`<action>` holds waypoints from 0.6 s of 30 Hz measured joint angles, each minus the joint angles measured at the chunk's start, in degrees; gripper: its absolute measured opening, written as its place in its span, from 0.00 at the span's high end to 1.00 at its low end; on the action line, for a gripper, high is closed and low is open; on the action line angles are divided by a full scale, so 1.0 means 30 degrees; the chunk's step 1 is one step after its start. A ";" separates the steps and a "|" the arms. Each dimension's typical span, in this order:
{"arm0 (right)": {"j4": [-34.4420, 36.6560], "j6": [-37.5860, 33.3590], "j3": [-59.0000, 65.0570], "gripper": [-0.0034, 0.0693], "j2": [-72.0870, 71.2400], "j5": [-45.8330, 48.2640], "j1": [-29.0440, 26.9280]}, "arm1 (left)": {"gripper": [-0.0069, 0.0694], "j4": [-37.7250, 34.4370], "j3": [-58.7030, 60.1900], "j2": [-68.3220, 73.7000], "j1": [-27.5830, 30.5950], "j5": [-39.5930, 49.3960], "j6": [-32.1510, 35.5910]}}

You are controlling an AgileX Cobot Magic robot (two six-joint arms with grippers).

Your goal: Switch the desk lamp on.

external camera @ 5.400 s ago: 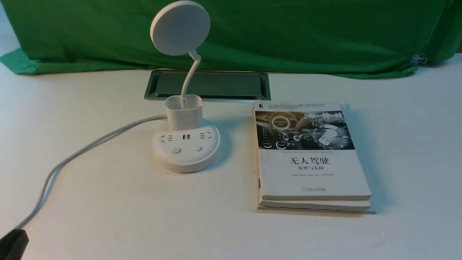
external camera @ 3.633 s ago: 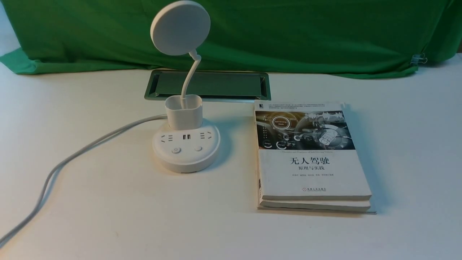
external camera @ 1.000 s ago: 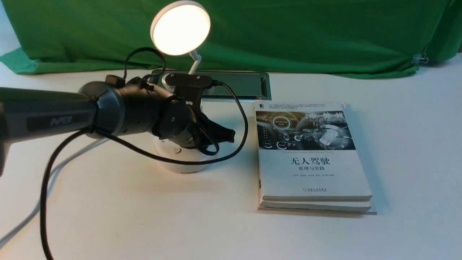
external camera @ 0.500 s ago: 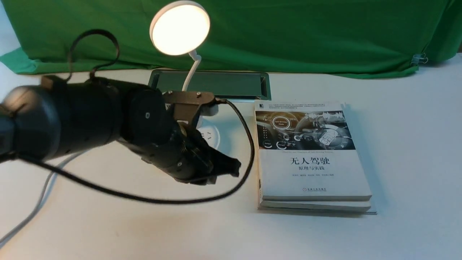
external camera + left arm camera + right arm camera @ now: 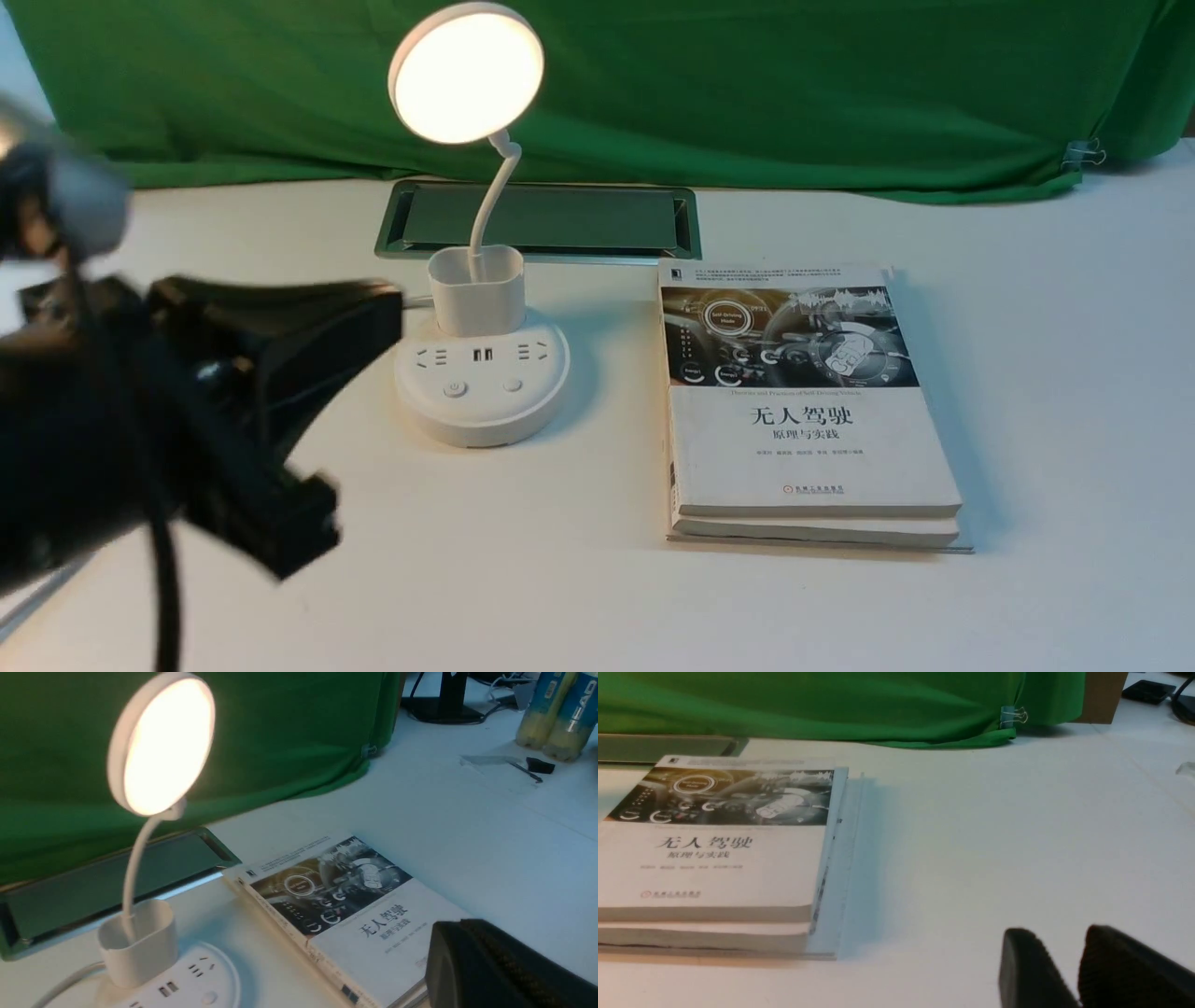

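Observation:
The white desk lamp stands on the table left of centre; its round disc head (image 5: 467, 73) glows warm white. Its thin neck rises from the cup holder (image 5: 476, 289) on the round base (image 5: 481, 420), which has sockets and two buttons (image 5: 455, 389). The left wrist view also shows the lit head (image 5: 161, 746). My left gripper (image 5: 313, 527) is blurred, to the left of the base and nearer to me, clear of the lamp. Its jaws are pressed together and empty (image 5: 460, 926). My right gripper (image 5: 1059, 933) is out of the front view, low over bare table right of the book, its jaws slightly apart.
Two stacked white books (image 5: 803, 411) lie right of the lamp. A metal-rimmed recess (image 5: 541, 219) sits in the table behind the lamp, with green cloth (image 5: 747, 84) beyond it. The left wrist view shows cans (image 5: 556, 714) far off beyond the cloth.
The lamp head, dark at first, lit up while my left gripper was over the base. The left arm has since pulled back to the left, uncovering the base.

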 joint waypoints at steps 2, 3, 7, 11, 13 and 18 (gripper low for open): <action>0.0000 0.0000 0.0000 0.63 0.0000 0.0000 0.0000 | 0.91 0.0988 0.1124 -0.0643 0.0000 -0.0147 0.0000; 0.0000 0.0000 0.0000 0.63 0.0000 0.0000 0.0000 | 0.91 0.2126 0.2450 -0.1455 0.0000 -0.0170 0.0047; 0.0016 0.0000 0.0000 0.63 0.0000 0.0000 0.0000 | 0.91 0.4030 0.5720 -0.2693 0.0021 -0.0240 0.0107; 0.0016 0.0000 0.0000 0.63 0.0000 0.0000 0.0000 | 0.91 0.3283 0.8291 -0.3513 0.0081 -0.2116 0.0147; 0.0016 0.0000 0.0000 0.63 0.0000 0.0000 0.0000 | 0.91 0.2886 0.9180 -0.3769 0.0094 -0.3821 0.0147; 0.0016 0.0000 0.0000 0.63 0.0000 0.0000 0.0000 | 0.91 0.2243 1.1004 -0.4686 0.0321 -0.9984 0.0424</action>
